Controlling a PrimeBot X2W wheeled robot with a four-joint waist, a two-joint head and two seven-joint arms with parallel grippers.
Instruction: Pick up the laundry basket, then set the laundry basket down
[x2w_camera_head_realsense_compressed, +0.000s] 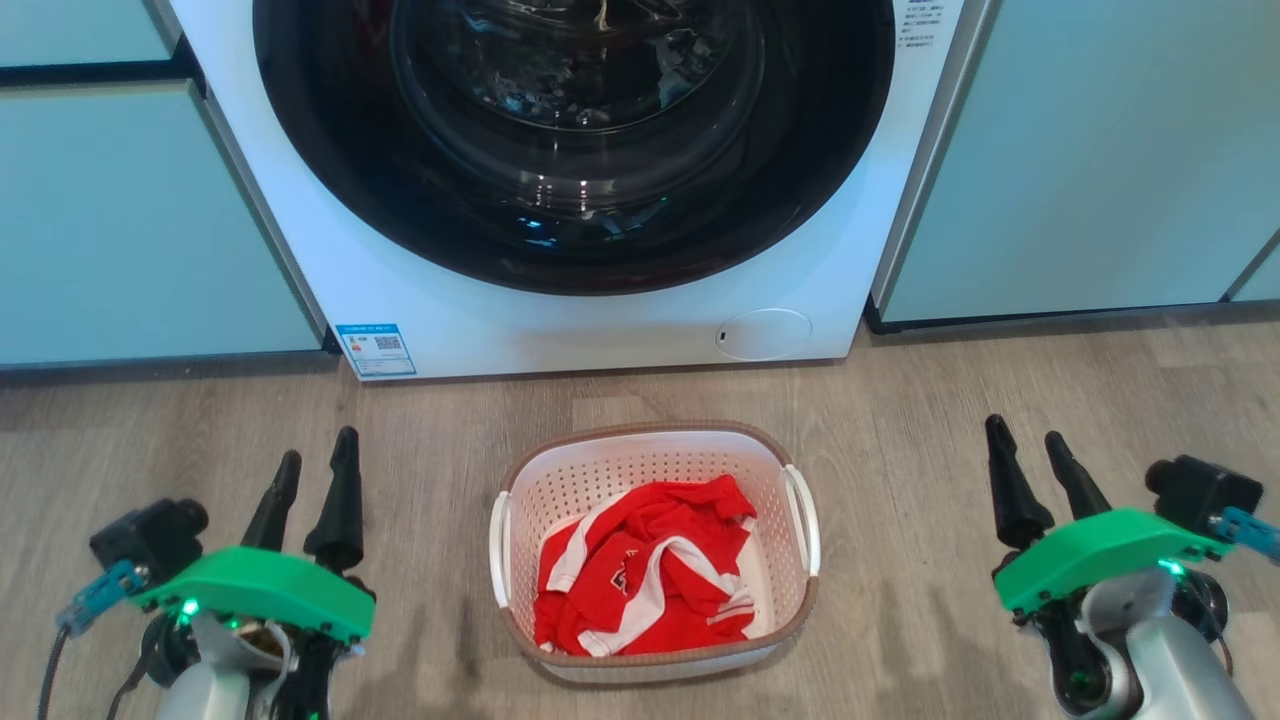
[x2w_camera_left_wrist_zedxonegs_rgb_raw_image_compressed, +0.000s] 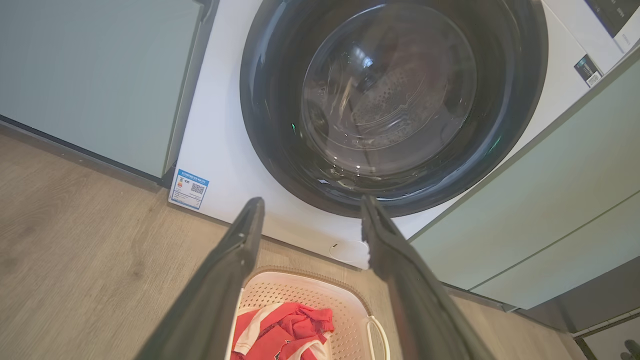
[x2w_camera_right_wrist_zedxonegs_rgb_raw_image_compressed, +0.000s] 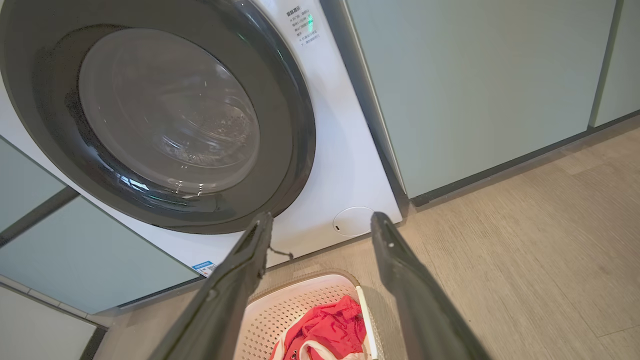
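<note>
Wood floor (x2w_camera_head_realsense_compressed: 900, 580) by washing machine (x2w_camera_head_realsense_compressed: 600, 330): laundry basket (x2w_camera_head_realsense_compressed: 650, 465) sits midway between the arms, well apart from both, with a red-and-white garment (x2w_camera_head_realsense_compressed: 650, 570) inside. Left gripper (x2w_camera_head_realsense_compressed: 318, 445) and right gripper (x2w_camera_head_realsense_compressed: 1022, 428) are spread, empty, touching nothing. Bare floor flanks both handles; the washer is near the far rim.

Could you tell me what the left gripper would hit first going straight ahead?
The left gripper would probably meet the washing machine, on its white front below the door, though depth is unclear.
</note>
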